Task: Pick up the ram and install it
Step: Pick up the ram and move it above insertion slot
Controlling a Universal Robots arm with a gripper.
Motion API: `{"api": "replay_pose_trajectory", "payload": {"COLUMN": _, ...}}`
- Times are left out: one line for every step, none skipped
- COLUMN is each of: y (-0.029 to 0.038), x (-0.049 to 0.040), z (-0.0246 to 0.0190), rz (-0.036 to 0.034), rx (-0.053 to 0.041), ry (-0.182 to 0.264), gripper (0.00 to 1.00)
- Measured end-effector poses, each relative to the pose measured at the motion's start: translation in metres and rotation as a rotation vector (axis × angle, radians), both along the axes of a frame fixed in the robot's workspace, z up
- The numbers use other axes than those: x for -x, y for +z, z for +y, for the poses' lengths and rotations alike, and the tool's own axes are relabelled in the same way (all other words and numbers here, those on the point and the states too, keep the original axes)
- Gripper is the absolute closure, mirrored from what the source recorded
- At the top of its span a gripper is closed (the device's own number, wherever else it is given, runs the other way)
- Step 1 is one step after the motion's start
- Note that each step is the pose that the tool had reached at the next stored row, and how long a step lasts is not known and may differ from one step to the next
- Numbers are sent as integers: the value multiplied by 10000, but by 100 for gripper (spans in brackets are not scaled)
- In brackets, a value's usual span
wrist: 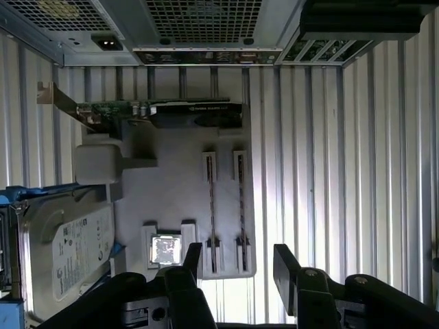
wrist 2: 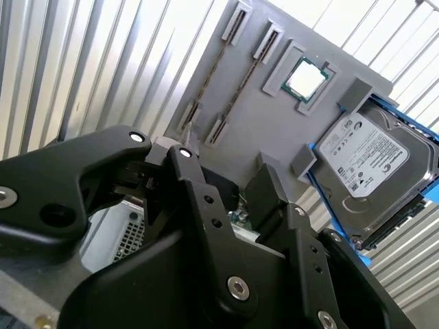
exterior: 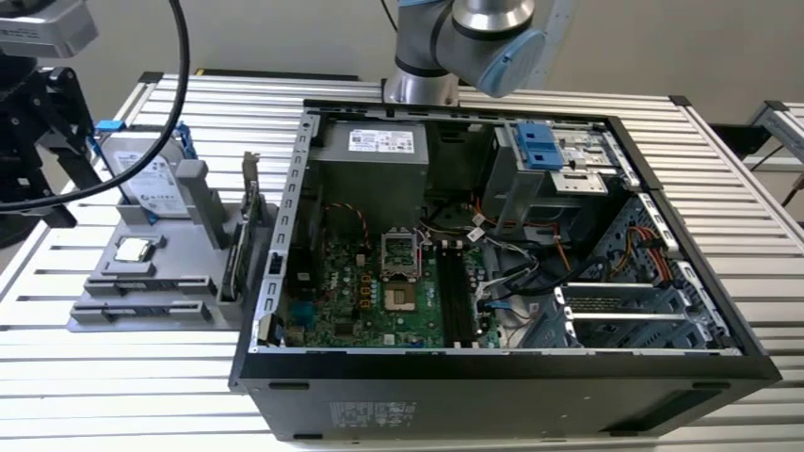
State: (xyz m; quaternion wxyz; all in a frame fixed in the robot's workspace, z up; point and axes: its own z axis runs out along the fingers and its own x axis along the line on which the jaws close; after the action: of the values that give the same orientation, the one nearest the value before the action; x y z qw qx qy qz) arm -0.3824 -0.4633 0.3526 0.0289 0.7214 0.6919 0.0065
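**Ram pick: fingers spread over the holder**

The gripper (wrist: 239, 264) hangs over the grey holder (wrist: 171, 185) with its fingers (wrist: 193, 260) spread and nothing between them. The ram (wrist: 241, 205) sits in the holder, not yet gripped. It is a thin stick standing on edge with its ends seated in small clips. A second stick (wrist: 211, 205) lies just beside it, parallel. In the first wrist view the gap between the fingers lines up with the ram's near end, so this is judged to be the approach to the pick. Edge-up storage leaves both flat faces free for the fingers to close on.

The holder also carries a CPU (wrist: 165, 249) in a shallow pocket, a hard drive (wrist: 68, 247) and an upright card (wrist: 171, 113), each in its own seat.

The case (exterior: 503, 395) lies on its side with the panel off, so the long black slots (exterior: 455, 301) face up for access from above. It stands just beside the holder, to the exterior view's right of it.

Both rest on a table (exterior: 101, 395) of ribbed aluminium slats. A plain pale wall stands behind, and a second slatted table (exterior: 781, 122) shows at the exterior view's right edge.
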Motion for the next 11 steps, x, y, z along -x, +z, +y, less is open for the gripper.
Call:
{"api": "replay_pose_trajectory", "payload": {"y": -6, "x": 0, "z": 0, "rz": 1, "rx": 1, "ry": -1, "gripper": 0}}
{"api": "replay_pose_trajectory", "payload": {"y": -12, "x": 0, "z": 0, "rz": 1, "rx": 1, "ry": 0, "gripper": 0}}
{"api": "replay_pose_trajectory", "payload": {"y": -18, "x": 0, "z": 0, "rz": 2, "rx": 3, "ry": 0, "gripper": 0}}
{"api": "replay_pose_trajectory", "payload": {"y": -26, "x": 0, "z": 0, "rz": 2, "rx": 2, "ry": 0, "gripper": 0}}
{"api": "replay_pose_trajectory", "payload": {"y": -34, "x": 0, "z": 0, "rz": 0, "rx": 1, "ry": -1, "gripper": 0}}
{"api": "replay_pose_trajectory", "payload": {"y": -43, "x": 0, "z": 0, "rz": 1, "rx": 1, "ry": 0, "gripper": 0}}
{"api": "replay_pose_trajectory", "payload": {"y": -52, "x": 0, "z": 0, "rz": 1, "rx": 2, "ry": 0, "gripper": 0}}
{"api": "replay_pose_trajectory", "payload": {"y": -62, "x": 0, "z": 0, "rz": 1, "rx": 2, "ry": 0, "gripper": 0}}
{"api": "replay_pose_trajectory", "payload": {"y": -73, "x": 0, "z": 0, "rz": 0, "rx": 1, "ry": 0, "gripper": 0}}
{"api": "replay_pose_trajectory", "payload": {"y": -83, "x": 0, "z": 0, "rz": 1, "rx": 1, "ry": 0, "gripper": 0}}
{"api": "replay_pose_trajectory", "payload": {"y": -93, "x": 0, "z": 0, "rz": 1, "rx": 2, "ry": -1, "gripper": 0}}
